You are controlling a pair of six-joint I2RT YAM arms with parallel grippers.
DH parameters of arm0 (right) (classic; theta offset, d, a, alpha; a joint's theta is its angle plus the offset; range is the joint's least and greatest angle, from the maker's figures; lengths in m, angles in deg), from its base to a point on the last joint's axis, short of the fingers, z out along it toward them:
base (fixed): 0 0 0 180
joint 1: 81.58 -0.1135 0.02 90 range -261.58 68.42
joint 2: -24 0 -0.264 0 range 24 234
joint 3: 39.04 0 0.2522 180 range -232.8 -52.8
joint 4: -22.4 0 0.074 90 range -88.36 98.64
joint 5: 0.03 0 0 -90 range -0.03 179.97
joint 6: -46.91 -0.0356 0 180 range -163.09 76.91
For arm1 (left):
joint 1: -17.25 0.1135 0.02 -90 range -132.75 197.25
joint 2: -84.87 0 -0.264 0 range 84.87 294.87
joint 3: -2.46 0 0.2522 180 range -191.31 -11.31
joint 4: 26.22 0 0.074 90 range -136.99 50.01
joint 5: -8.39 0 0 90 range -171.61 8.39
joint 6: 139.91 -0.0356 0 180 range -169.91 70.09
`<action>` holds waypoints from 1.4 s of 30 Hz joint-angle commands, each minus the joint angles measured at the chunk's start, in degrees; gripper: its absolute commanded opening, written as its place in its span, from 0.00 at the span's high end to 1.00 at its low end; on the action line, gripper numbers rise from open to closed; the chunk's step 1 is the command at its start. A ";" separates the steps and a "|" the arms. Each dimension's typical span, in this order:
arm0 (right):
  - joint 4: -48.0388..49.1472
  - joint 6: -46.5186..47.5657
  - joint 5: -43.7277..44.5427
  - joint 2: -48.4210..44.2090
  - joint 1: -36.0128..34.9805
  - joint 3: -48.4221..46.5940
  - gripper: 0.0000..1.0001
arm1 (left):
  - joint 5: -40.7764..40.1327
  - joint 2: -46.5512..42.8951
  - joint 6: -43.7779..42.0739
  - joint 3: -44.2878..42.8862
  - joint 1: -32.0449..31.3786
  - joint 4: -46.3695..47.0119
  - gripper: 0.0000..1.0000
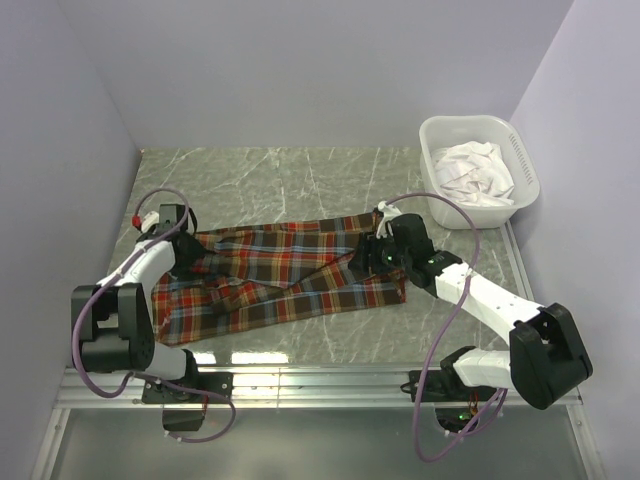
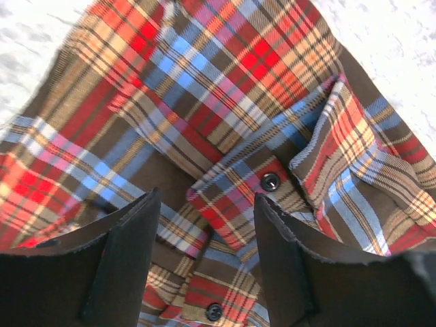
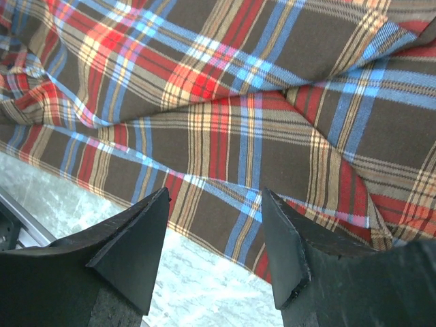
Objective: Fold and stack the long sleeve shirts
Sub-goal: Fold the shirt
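On the table (image 1: 300, 175) the plaid shirt (image 1: 280, 280) lies spread, partly folded. Left gripper (image 2: 206, 197) hangs open over the collar (image 2: 340, 136), right gripper (image 3: 214, 192) open over the opposite end, neither holding cloth. Risk: a pinch catching one layer only, dragging the fold crooked.

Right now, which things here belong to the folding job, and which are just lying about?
Job: plaid shirt lying on the table; left gripper and right gripper, both open above it.
Lying about: white basket, far right; white cloth inside, maybe another shirt, cannot tell.
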 commanded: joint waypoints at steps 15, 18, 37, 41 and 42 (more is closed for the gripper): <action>2.79 0.22 -0.47 -1.02 -0.40 0.94 0.37 | 3.49 4.18 3.64 2.33 0.14 5.17 0.51; 2.88 0.22 -0.47 -0.93 -0.40 1.03 0.37 | 2.88 4.18 3.91 1.99 0.14 4.56 0.65; 3.06 -0.04 -0.99 -0.75 -0.49 0.77 0.37 | -2.83 -5.58 3.99 0.13 -0.04 -1.60 0.98; 3.06 -0.48 -1.61 -0.40 -0.40 0.50 0.37 | -3.80 -4.96 5.05 1.11 0.14 -1.69 0.86; 3.32 -0.74 -1.87 0.03 -0.58 0.24 0.37 | -3.97 -5.05 5.22 0.84 0.14 -1.86 0.78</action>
